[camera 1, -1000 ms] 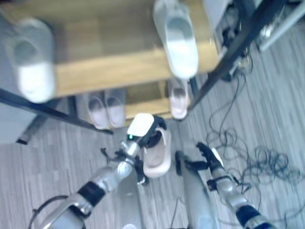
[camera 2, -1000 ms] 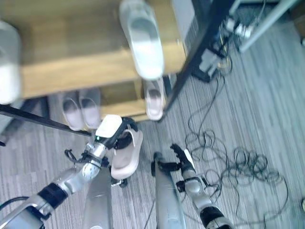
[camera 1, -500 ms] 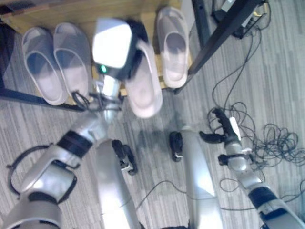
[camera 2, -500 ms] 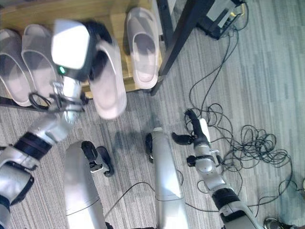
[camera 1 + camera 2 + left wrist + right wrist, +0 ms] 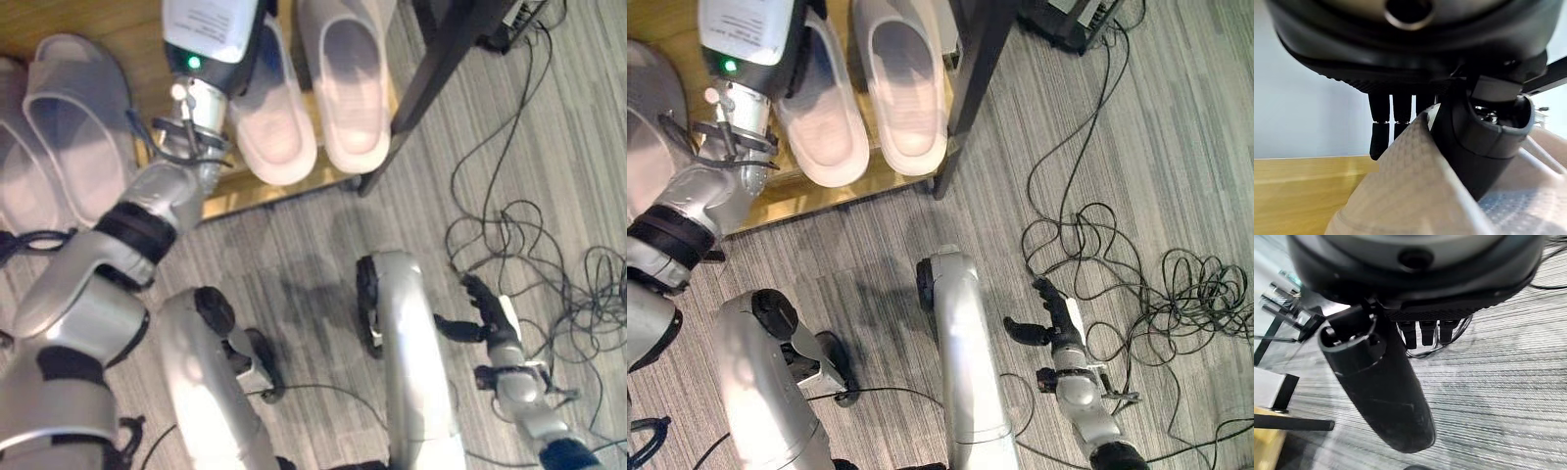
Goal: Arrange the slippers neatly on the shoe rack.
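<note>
Left hand pinched a pale pink foam slipper – over the low wooden shoe-rack shelf, just beside its mate | right hand idle, fingers relaxed, over floor | risk: early release – heel overhangs shelf edge, slipper may tip off

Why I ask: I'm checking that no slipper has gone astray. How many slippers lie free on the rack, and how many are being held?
Free slippers on the shoe rack: at least 5
Held slipper in the left hand: 1
Total: at least 6 slippers
</note>
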